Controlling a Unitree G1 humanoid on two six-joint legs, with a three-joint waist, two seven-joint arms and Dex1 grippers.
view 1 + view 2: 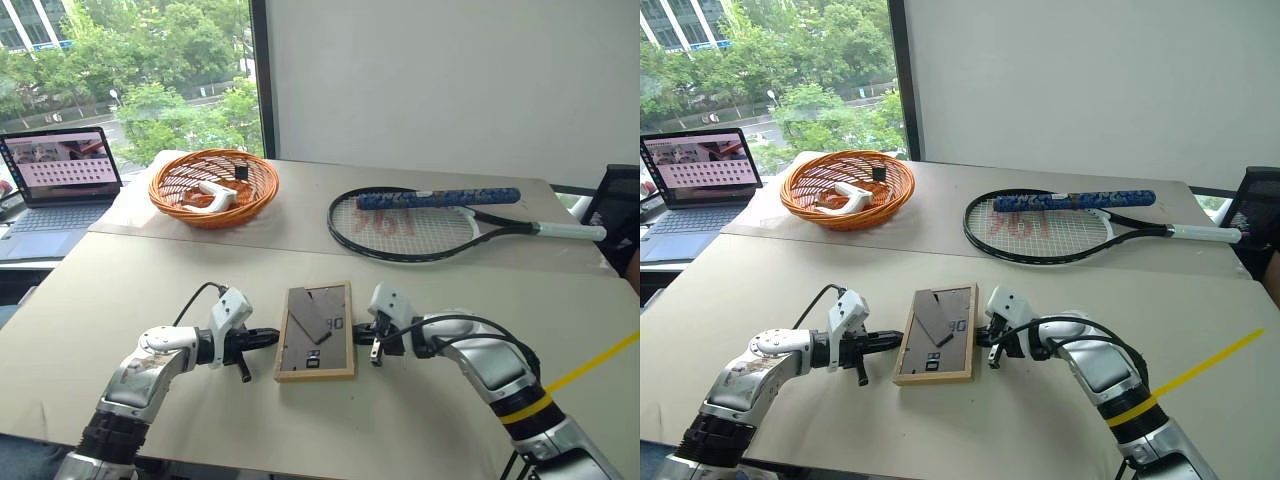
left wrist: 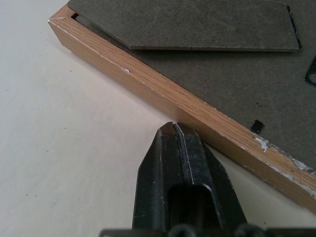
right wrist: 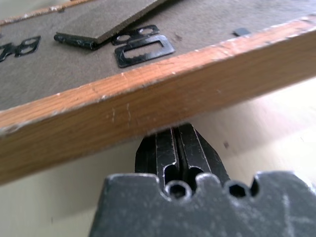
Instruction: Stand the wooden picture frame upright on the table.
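1. Head views: the wooden picture frame lies flat and face down on the near part of the table, its dark back and grey fold-out stand facing up. The left gripper sits just beside the frame's left edge, the right gripper just beside its right edge, so the frame lies between them. Farther back are an orange wicker basket holding small items, a tennis racket and an open laptop at the far left
2. Left wrist view: the left gripper's two black fingers are pressed together, their tips at the frame's light-wood side; contact cannot be told
3. Right wrist view: the right gripper's fingers are also together, tucked under the frame's wooden edge, which looks slightly raised off the table here, with a metal hanger on the back
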